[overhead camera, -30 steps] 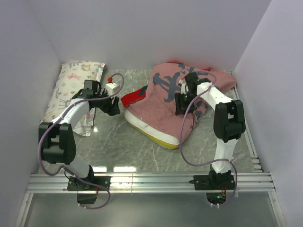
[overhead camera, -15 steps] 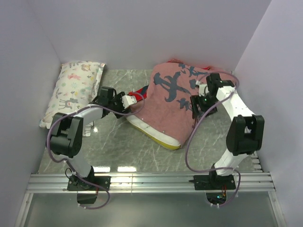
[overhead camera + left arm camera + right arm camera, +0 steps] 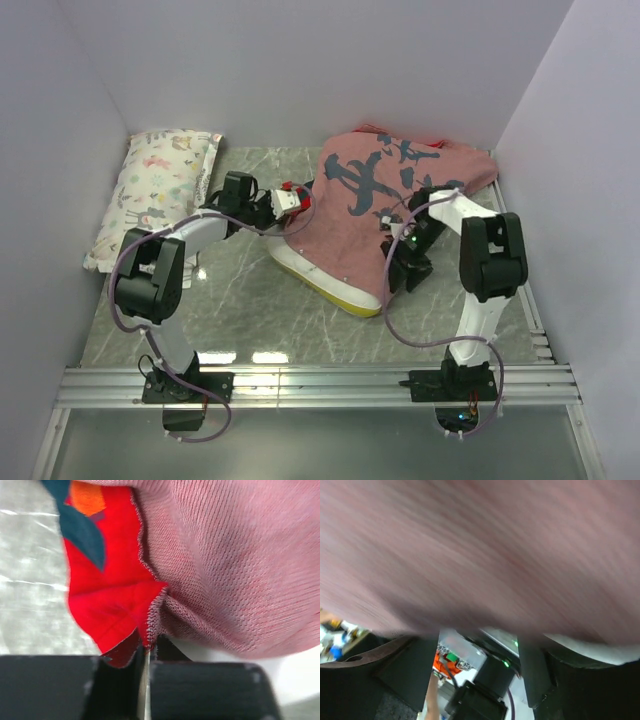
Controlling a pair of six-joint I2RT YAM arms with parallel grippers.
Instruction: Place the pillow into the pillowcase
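Note:
The pillowcase [image 3: 365,200], dull pink side up with dark calligraphy, is draped over the cream pillow [image 3: 325,277], whose yellow-banded edge shows at the front. My left gripper [image 3: 291,200] is at the case's left side. In the left wrist view the left gripper [image 3: 147,652] is shut on the pillowcase's stitched hem, where the red face [image 3: 110,595] meets the pink reverse [image 3: 240,560]. My right gripper [image 3: 397,268] is low at the case's near right edge. The right wrist view is blurred: the right gripper [image 3: 477,647] is open, and pink cloth [image 3: 485,545] lies across its fingertips.
A white animal-print pillow [image 3: 160,185] lies along the left wall. White walls close in the back and both sides. An aluminium rail [image 3: 320,385] with both arm bases runs along the near edge. Marble tabletop [image 3: 250,310] shows in front of the pillow.
My left gripper moved right to the pillowcase's red hem and shut on it. The right arm moved from the top of the case to its near right edge.

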